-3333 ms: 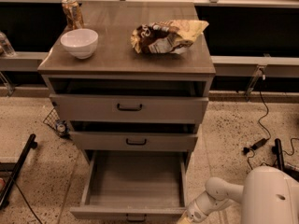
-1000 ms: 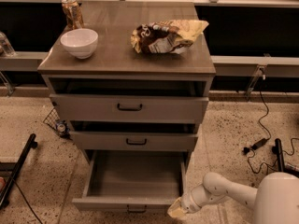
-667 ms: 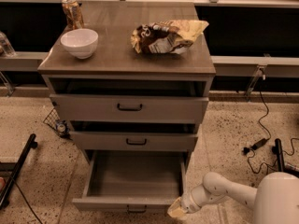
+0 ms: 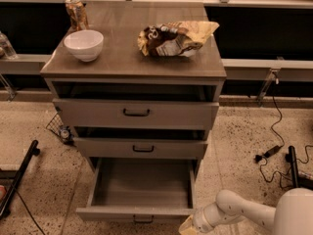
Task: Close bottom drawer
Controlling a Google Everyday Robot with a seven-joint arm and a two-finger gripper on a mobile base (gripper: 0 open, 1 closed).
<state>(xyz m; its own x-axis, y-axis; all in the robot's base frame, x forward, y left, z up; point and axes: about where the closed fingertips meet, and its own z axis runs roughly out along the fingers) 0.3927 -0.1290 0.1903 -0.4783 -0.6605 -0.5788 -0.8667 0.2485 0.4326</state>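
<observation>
Plain grey-brown surfaces all over this cabinet, and here's the situation: the bottom drawer [image 4: 141, 190] is hanging right out, pulled well forward of the two above it. Its empty inside is in plain sight, and its shallow front panel sits near the lower edge of the view with the small black handle [image 4: 143, 221] just peeking in. So only a little of the closing is done, as I read it; most of the travel is ahead. The middle drawer [image 4: 142, 148] and the top drawer [image 4: 136, 113] sit much further back, each with a dark gap over it, and they're not today's business. Now the gripper [image 4: 188, 226]: it's low at the bottom edge, on the end of the white arm [image 4: 244, 213] reaching in from the right. It's by the right-hand end of that front panel, close against it or touching, and I can't separate the two. Open or closed? Can't tell from here. My call: the approach looks about finished and most of the push is what's left, straight toward the cabinet until the panel lines up under the middle one. Pushing so far off-centre could skew the drawer on its runners, so that's worth watching. Up on the table [image 4: 122, 65], a white bowl [image 4: 84, 44] and a crumpled snack bag [image 4: 173, 37] sit well clear of the action.
</observation>
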